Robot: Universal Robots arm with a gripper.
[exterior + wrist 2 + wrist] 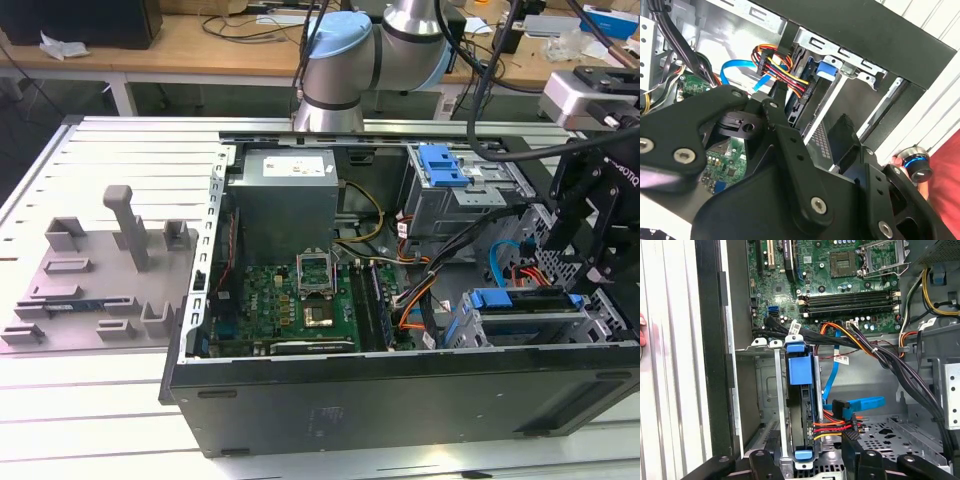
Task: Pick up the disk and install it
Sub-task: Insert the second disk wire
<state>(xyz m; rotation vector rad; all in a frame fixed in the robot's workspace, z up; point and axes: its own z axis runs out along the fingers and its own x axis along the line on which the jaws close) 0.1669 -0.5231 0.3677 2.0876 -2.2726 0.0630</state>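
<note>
Inside the open computer case [400, 400], at the exterior view's right, the disk [525, 299] is seen seated in the drive cage [530, 325], its blue carrier frame showing along the top edge. In the first wrist view the disk [801, 405] stands on edge in the metal bay, with a blue tab at each end and the red, yellow and black power cable [837, 424] plugged in just beside it. A blue data cable [860, 404] runs close to the same spot. The tool [590, 230] is held above the cage at the exterior view's right, near the disk but apart from it; nothing is seen between its fingers [862, 462], which appear spread to either side of the disk's lower end in the first wrist view. In the second wrist view the black linkage of the tool [790, 165] is seen in front of the cage and the cable bundle [777, 65]. The motherboard [290, 300] lies in the middle of the case, with the grey power supply [285, 195] behind it. A grey fixture plate [100, 280] rests on the bench [90, 420] at the exterior view's left, right next to the case.
</note>
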